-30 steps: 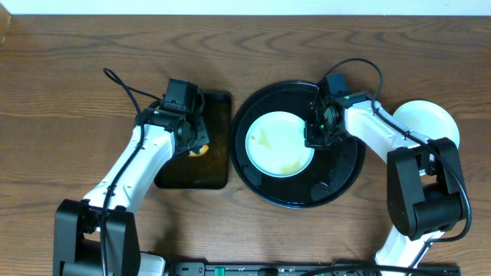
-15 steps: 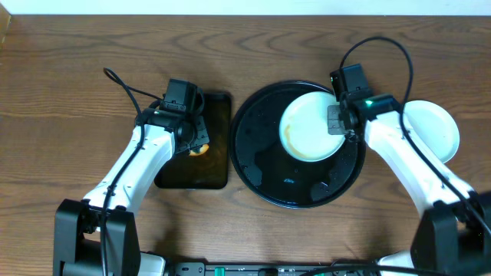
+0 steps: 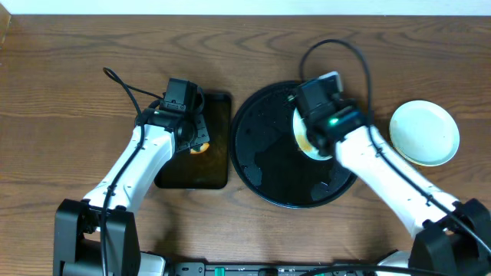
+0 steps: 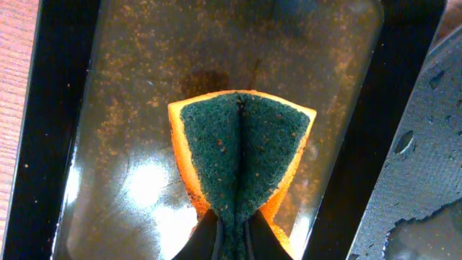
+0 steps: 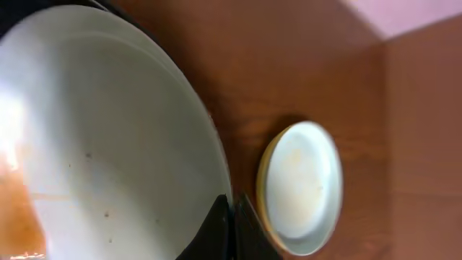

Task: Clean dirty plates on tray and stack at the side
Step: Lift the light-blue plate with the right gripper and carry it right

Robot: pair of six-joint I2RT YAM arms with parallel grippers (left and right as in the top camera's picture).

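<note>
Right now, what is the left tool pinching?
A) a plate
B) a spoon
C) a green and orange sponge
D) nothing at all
C: the left tool is shut on a folded sponge, green side out with orange edges, over the rectangular tray.

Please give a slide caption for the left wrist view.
Left gripper shut on a folded orange-green sponge, at the rectangular black tray.

Held plate (image 3: 301,139) over the round tray (image 3: 257,165) mostly hidden beneath the right arm (image 3: 383,172), only a crescent showing, blurred and edge-cropped close up, right gripper (image 5: 232,206) and left gripper (image 4: 232,225) cut off below, sponge (image 4: 242,144) left of the tray with its pinched end hidden, stack (image 3: 424,133) right of the tray, plate count unclear
</note>
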